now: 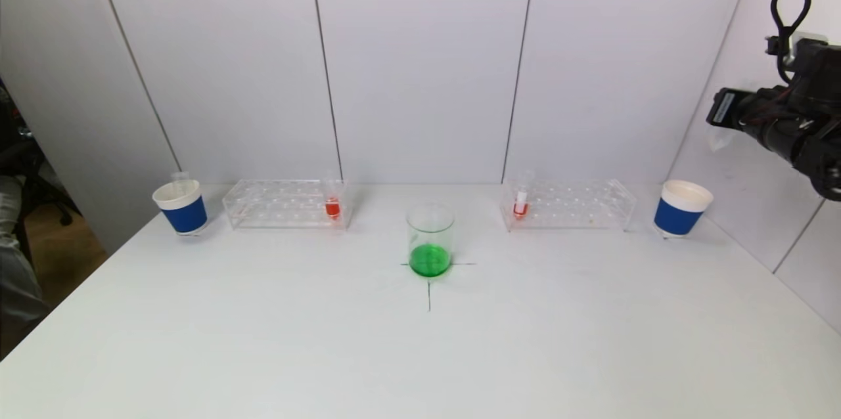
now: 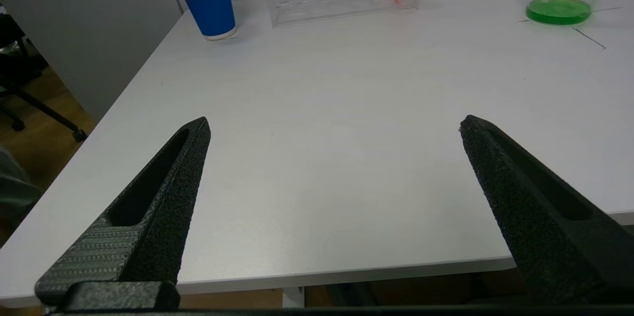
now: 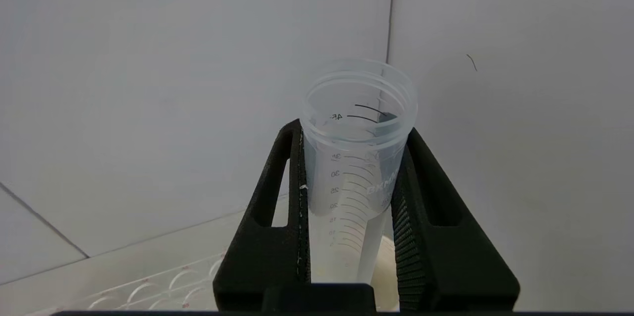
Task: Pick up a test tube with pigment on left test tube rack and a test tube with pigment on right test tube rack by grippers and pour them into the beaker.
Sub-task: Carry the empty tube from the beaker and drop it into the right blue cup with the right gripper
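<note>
Test tube (image 3: 356, 157), clear and graduated with its open mouth showing, is sitting clamped between the fingers of the right pincer (image 3: 354, 177); no pigment is showing inside it. In the head view the right arm is hanging high at the right edge, above the right blue-and-white cup (image 1: 681, 208). That cup's rim is showing pale below the tube in the right wrist view.

On the white surface (image 1: 420, 340) the beaker (image 1: 430, 240) is standing upright at the centre on a drawn cross, holding green liquid at its bottom. The left test tube rack (image 1: 286, 203) is carrying one tube of red pigment (image 1: 332, 203) at its end nearer the beaker. The right test tube rack (image 1: 568, 204) is likewise carrying one red-filled tube (image 1: 521, 202) at its beaker-side end. Another blue-and-white cup (image 1: 181, 207) is standing just beyond the left rack, with a clear tube sticking up from it.

The left pincer (image 2: 334, 125) is hovering high over the near left part of the surface, its fingers spread wide apart and gripping nothing.
</note>
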Motion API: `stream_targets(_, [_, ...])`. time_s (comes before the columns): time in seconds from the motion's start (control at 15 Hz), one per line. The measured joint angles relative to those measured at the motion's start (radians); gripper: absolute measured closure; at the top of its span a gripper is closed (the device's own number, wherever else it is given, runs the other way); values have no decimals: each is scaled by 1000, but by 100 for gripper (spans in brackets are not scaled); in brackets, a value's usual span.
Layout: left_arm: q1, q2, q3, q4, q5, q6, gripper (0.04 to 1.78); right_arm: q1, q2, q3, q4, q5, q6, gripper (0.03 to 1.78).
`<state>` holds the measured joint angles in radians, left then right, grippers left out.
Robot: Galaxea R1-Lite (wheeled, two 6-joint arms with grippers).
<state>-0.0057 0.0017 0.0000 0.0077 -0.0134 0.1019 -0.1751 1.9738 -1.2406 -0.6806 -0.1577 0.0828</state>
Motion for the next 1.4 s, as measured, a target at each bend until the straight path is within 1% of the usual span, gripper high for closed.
stream_targets(0.07, [0, 0, 0, 0, 0, 0, 6, -2, 27, 8, -34, -1, 0, 128])
stream_targets(0.27, [0, 0, 0, 0, 0, 0, 6, -9, 88, 22, -58, 1, -1, 128])
stream_targets(0.8, [0, 0, 0, 0, 0, 0, 6, -27, 195, 7, -61, -5, -4, 128])
stream_targets(1.4, [0, 0, 0, 0, 0, 0, 6, -56, 270, -27, -62, -3, -9, 128])
